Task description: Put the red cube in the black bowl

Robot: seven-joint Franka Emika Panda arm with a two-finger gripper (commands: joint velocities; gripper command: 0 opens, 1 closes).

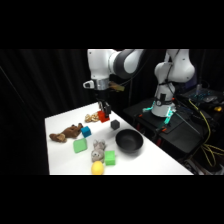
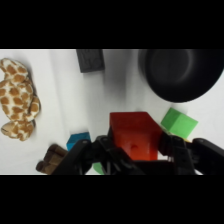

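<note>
Side view shows the white arm reaching over the white surface (image 1: 145,162), its gripper (image 1: 104,112) at the red cube (image 1: 103,117) near the far edge. The wrist view shows the fingers (image 2: 172,145) pinching the red cube (image 2: 135,135) from both sides, so I judge the grasp done; whether the cube is lifted off the surface I cannot tell. Carrying it over to the black bowl (image 1: 129,140) and letting go remain. The bowl is round, wide, glossy and empty, sitting well apart from the cube toward the near side. A spotted plush giraffe (image 2: 17,97) lies soft and lumpy beside the gripper. The red cube is smooth, hard-edged and matte. A dark grey cube (image 1: 115,124) lies between it and the bowl, with a green cube (image 2: 179,122) close by.
</note>
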